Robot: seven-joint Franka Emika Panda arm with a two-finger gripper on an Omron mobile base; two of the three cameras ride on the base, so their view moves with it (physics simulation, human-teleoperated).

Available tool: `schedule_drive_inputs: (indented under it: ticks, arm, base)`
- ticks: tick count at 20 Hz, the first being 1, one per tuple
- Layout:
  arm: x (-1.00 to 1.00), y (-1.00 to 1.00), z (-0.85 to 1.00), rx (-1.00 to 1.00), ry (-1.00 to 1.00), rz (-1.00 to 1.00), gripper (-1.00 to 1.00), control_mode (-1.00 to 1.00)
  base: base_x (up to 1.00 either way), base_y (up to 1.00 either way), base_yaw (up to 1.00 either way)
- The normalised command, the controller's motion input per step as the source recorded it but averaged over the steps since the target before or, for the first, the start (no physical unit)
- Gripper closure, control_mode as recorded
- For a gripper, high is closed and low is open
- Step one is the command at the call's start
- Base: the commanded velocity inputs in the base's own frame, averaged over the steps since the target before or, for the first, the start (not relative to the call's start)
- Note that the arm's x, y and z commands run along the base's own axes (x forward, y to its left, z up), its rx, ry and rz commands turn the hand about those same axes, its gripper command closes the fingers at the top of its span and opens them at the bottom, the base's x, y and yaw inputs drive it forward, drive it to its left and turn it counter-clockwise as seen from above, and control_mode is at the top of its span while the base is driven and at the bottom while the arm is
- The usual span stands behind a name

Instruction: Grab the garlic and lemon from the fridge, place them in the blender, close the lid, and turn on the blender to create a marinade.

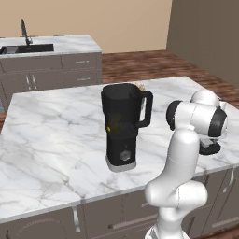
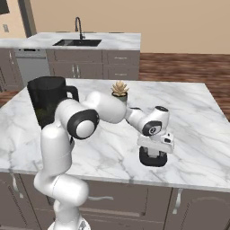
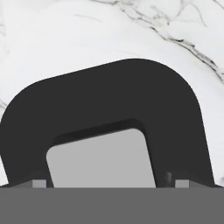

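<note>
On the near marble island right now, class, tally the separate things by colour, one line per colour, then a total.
Black: 2, the blender and the lid under the fingers.
Green and tan: 1, the small potted plant.
Total: 3.

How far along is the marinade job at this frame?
Yellow shows through the blender jar, probably the lemon; the garlic cannot be made out. The jar top is open. In hand: the gripper is down over the lid on the counter; whether it grips is unclear. Left: fit the lid, turn the knob.
</note>
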Motion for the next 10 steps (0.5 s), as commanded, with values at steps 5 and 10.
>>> schedule_drive_inputs:
  ticks: [5, 10]
  arm:
    - [0.00, 0.04, -0.36, 0.00, 0.00, -0.02, -1.00, -1.00]
    - [0.00, 0.05, -0.39, -0.01, 0.00, 0.00, -1.00, -1.00]
  base:
    - [0.00, 0.00, 0.00]
    - [0.00, 0.00, 0.00]
